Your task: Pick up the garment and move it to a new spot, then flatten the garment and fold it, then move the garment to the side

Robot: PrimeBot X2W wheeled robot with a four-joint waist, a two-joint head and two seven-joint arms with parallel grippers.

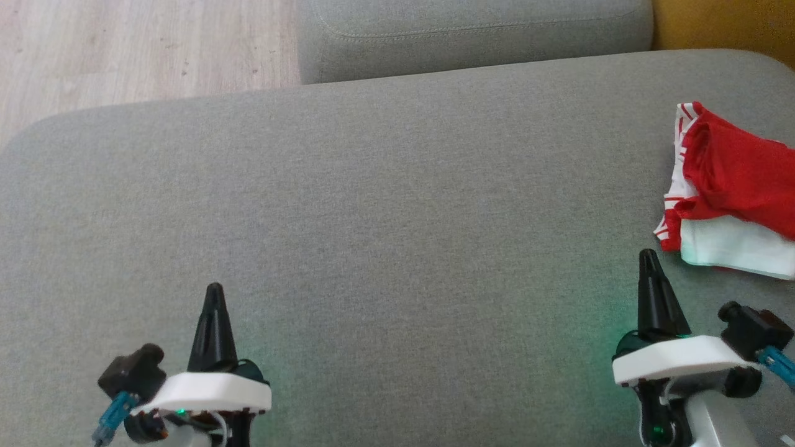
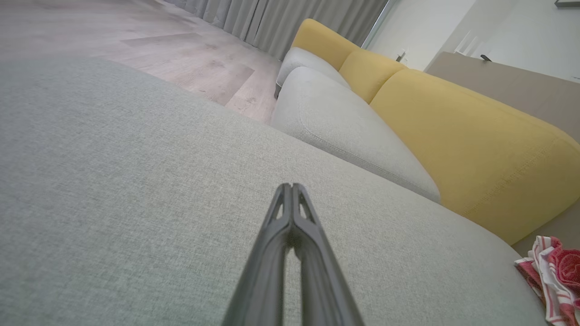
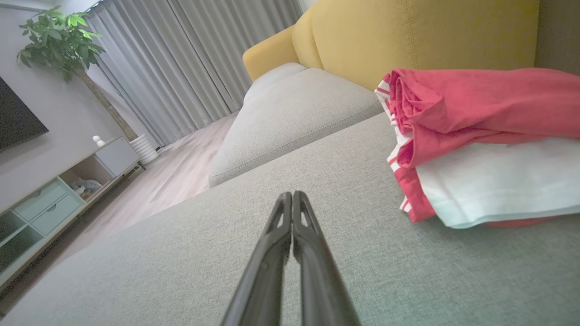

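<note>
Both pressed together, gripping nothing: left gripper (image 1: 214,293) at near left over the grey cushion (image 1: 397,205), right gripper (image 1: 648,257) at near right. Folded red-and-white garment (image 1: 736,180) lying on the cushion's right side, just beyond the right gripper's tips, apart from them.

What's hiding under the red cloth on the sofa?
White fabric with red-striped edges lies under the red cloth, on the grey sofa cushion. Anything tucked between the layers is covered.
</note>
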